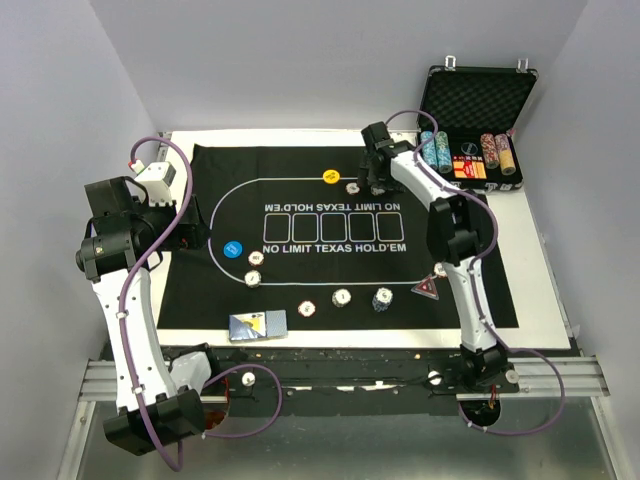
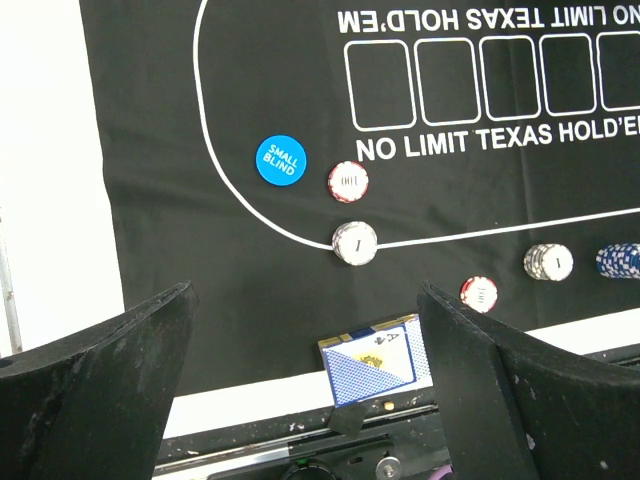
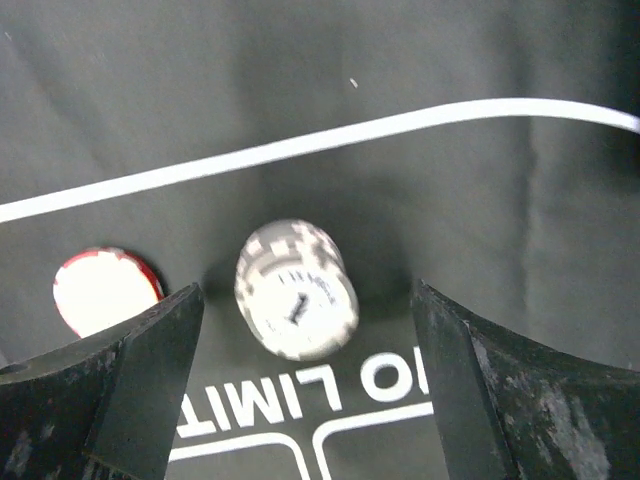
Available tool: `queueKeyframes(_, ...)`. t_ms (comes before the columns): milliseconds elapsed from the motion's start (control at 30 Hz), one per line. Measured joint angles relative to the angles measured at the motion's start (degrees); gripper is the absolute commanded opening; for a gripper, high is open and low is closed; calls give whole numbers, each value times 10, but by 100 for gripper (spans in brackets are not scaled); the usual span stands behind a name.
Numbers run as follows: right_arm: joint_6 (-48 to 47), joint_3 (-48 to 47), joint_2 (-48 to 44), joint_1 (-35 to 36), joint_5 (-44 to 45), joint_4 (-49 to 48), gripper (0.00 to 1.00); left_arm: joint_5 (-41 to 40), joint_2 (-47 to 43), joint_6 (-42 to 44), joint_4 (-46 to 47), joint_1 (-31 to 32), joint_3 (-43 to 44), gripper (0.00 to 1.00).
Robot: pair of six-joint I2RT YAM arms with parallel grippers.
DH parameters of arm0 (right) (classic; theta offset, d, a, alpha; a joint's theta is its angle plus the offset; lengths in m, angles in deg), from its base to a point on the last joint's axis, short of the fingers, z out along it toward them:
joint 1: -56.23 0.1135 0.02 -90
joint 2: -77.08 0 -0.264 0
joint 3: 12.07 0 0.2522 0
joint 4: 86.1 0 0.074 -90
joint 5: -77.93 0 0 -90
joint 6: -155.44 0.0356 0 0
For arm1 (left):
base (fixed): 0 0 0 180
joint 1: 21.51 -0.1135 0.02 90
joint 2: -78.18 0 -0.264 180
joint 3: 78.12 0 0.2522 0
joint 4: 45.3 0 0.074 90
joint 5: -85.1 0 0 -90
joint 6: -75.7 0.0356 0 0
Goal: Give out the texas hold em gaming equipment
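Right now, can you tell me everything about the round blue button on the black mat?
The blue button is a flat round disc, plastic by its look, with SMALL BLIND in white letters. It lies flat near the left end of the black mat. A red-and-white chip sits close beside it, not touching. Only the mat touches it.

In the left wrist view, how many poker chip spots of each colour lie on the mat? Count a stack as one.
White chips: 2
Red chips: 2
Blue chips: 1
Total: 5
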Motion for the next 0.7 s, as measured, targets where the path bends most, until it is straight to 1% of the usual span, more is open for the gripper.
queueKeyframes(67,0,33,-28,3,9,4,94,0,-1,0,0,0,0,99)
queueKeyframes(200,2,138,-142,32,31,6,94,0,-5,0,-1,0,0,99)
queueKeyframes(267,7,207,-228,69,40,0,94,0,-8,0,-1,0,0,99)
queueKeyframes(333,16,273,-307,121,46,-18,94,0,-11,0,-1,0,0,99)
queueKeyframes(433,34,355,-387,207,44,-38,95,0,-17,-2,-1,0,0,99)
queueKeyframes(500,51,408,-410,259,37,-48,95,0,-22,-3,-1,0,0,99)
queueKeyframes(567,70,456,-414,296,29,-50,95,0,-26,-5,-2,0,0,99)
queueKeyframes(700,105,525,-412,333,22,-43,95,0,-30,-7,-2,0,0,99)
